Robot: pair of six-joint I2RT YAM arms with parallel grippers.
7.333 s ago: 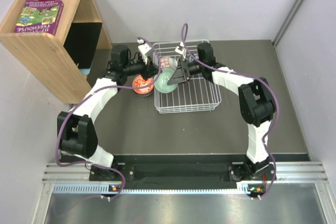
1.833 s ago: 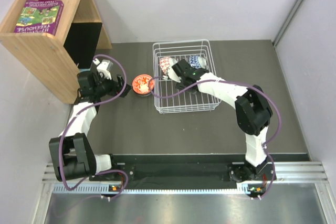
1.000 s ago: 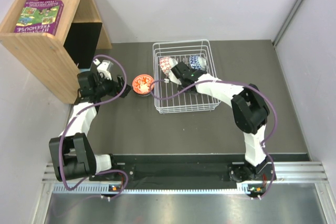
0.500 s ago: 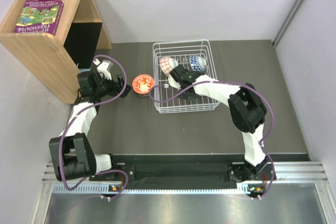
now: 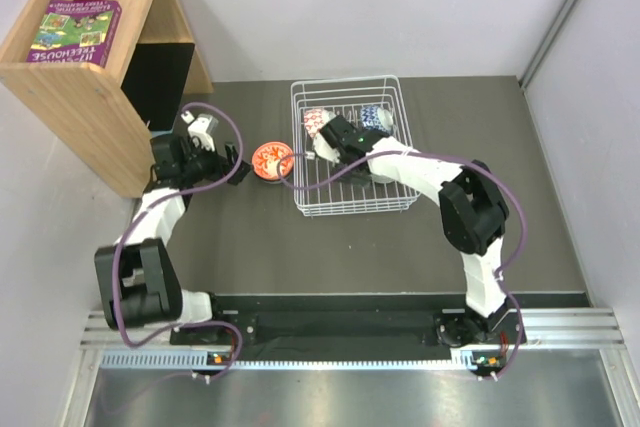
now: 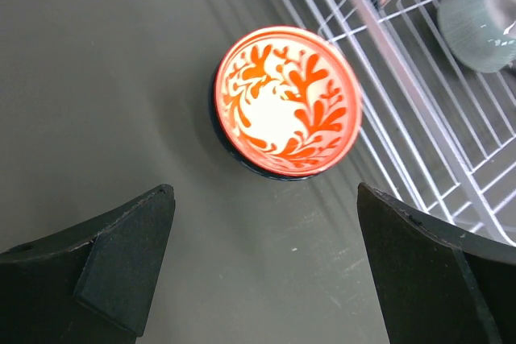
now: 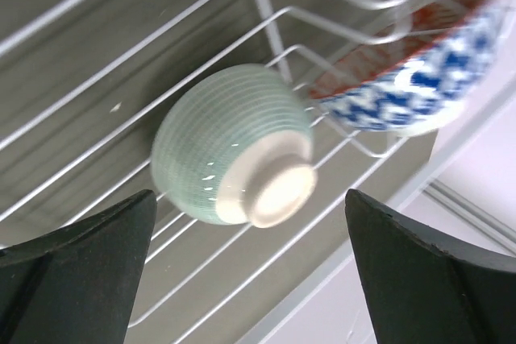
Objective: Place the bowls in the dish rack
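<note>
Rack: white wire rectangular dish rack [image 5: 385, 195], upper centre of the overhead view.
Right claw: right gripper [image 7: 250, 192], jaws spread wide, gripping nothing.
Green bowl: pale green ribbed ceramic bowl [image 7: 230, 147], on its side on the rack wires, just beyond those fingers.
Neighbour: blue-and-white patterned bowl [image 7: 411, 86], tilted, upper right of the wrist view.
Rack's upper left: red-and-white patterned bowl [image 5: 316, 121].
Left claw: left gripper [image 6: 264, 215], fully spread, empty.
Outside rack: orange-red patterned bowl [image 6: 288, 101], upright on the dark grey table [image 6: 97, 78], just left of the rack; a dark rim shows beneath it, possibly another bowl.
</note>
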